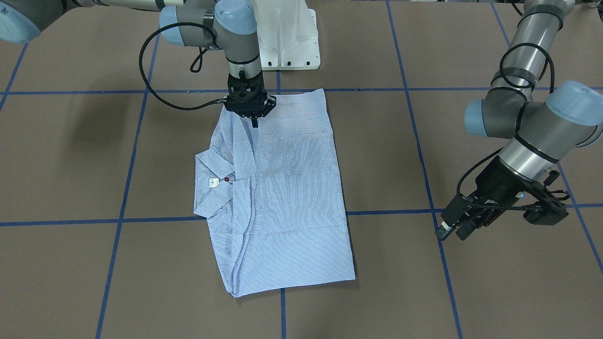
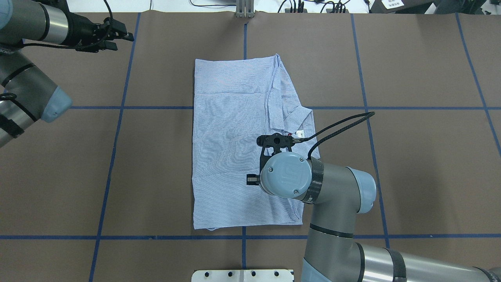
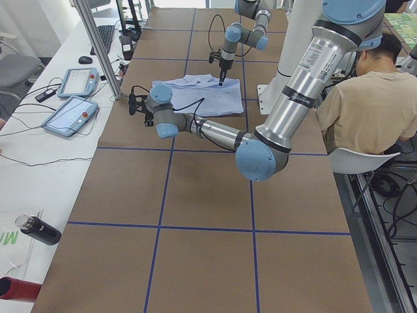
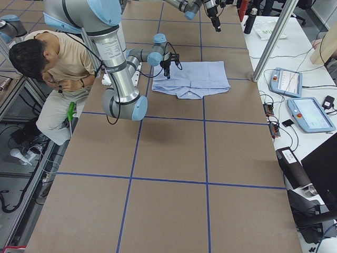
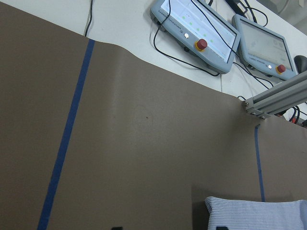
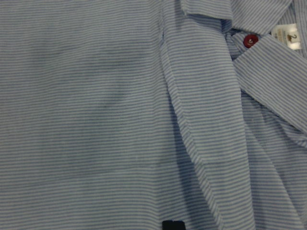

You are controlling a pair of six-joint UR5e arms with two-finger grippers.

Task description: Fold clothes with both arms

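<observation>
Brown paper with blue tape lines (image 1: 155, 219) covers the counter (image 1: 70, 165) in front of me. Closest to me, off to one side, hangs the robot's left tool (image 1: 453, 230). Its two fingers are spread apart and hold nothing. It is well apart from the shirt.

Next comes the shirt (image 1: 292, 202), blue and white with thin stripes. It lies flat in the middle of the counter, folded into a long shape, with no sleeves sticking out. The collar (image 1: 212, 197) pokes out on one long side, with a red button (image 1: 227, 179) and a small white label (image 1: 213, 182) on it.

Farther back, at the far end of the shirt, the right tool (image 1: 254, 123) points straight down. Its fingers are pressed together. The tip is right at the cloth, but I cannot tell if it touches it or has pinched any. Behind it stands the white base (image 1: 289, 37).

I think the shirt's top layer needs pulling out toward the collar side next. What could go wrong? If the right tool lifts the top layer too high, the neat fold could fall open. If it pulls one corner while the left tool is so far off, the shirt could twist or slide on the paper. The collar could also flip and bunch up.
</observation>
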